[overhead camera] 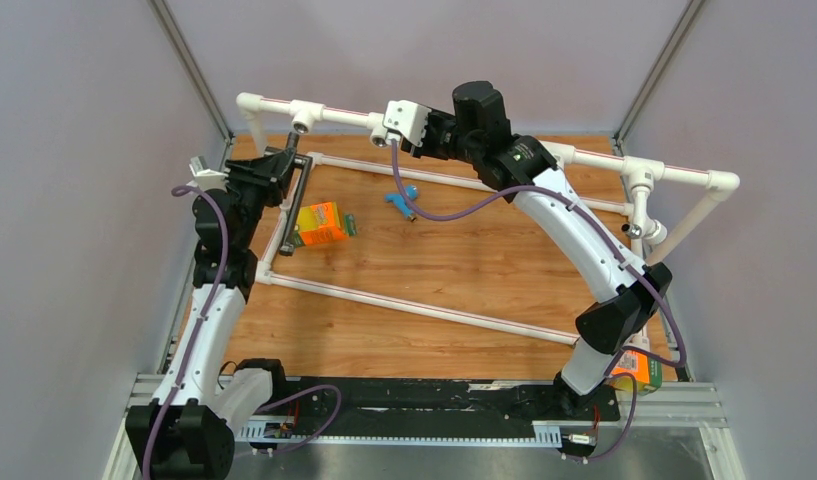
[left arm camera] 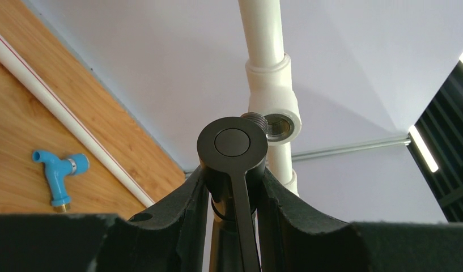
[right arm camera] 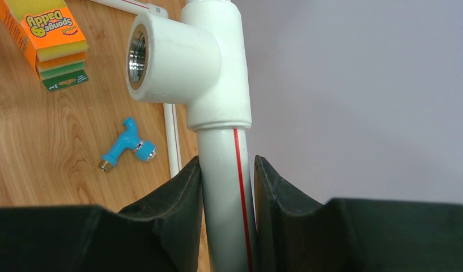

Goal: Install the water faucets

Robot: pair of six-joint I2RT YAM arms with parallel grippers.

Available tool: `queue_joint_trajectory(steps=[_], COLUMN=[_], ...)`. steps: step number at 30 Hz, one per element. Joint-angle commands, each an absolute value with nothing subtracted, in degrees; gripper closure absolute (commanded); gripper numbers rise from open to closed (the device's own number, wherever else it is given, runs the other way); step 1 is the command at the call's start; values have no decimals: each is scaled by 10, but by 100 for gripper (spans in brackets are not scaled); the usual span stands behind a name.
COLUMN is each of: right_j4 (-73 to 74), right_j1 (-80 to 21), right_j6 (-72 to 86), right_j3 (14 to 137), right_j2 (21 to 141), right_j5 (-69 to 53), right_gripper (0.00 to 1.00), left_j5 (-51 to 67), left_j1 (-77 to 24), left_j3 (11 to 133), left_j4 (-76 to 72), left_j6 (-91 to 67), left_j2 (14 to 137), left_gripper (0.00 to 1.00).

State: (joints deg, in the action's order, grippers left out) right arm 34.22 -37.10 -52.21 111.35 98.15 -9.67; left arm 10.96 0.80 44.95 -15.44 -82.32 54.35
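My left gripper [left arm camera: 233, 182] is shut on the dark-brown L-shaped faucet [left arm camera: 233, 144], its pads clamped on the body below the round cap. The faucet's threaded end [left arm camera: 253, 118] sits right at the mouth of a white tee socket [left arm camera: 279, 122]. From above, this gripper [overhead camera: 282, 162] is at the frame's back left, with the faucet's long tube [overhead camera: 300, 195] pointing toward the front. My right gripper [right arm camera: 226, 187] is shut on the white pipe [right arm camera: 229, 164] just below another tee socket [right arm camera: 161, 56]; from above it [overhead camera: 402, 125] is on the back rail. A blue faucet [overhead camera: 402, 200] lies loose on the table.
An orange sponge box [overhead camera: 322, 222] lies on the wooden table inside the white pipe frame [overhead camera: 414, 310], with a green end. A second orange box [overhead camera: 639, 370] sits at the near right. Grey walls close in on three sides.
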Motion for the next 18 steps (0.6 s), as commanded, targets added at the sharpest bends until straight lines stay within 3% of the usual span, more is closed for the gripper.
queue_joint_trajectory(steps=[1,18], right_j4=[350,340], right_j1=[-369,-369], right_j6=[-454,-453], right_j3=[1096,1082], right_j2=[986,981], right_j5=[-103,-103], right_gripper=[100,100], left_j5=[82,45], left_j1=[9,-25], left_j3=[461,449], left_j4=[-205,-248], left_j6=[-853,-877], left_j2=[525,537], left_gripper=[100,100])
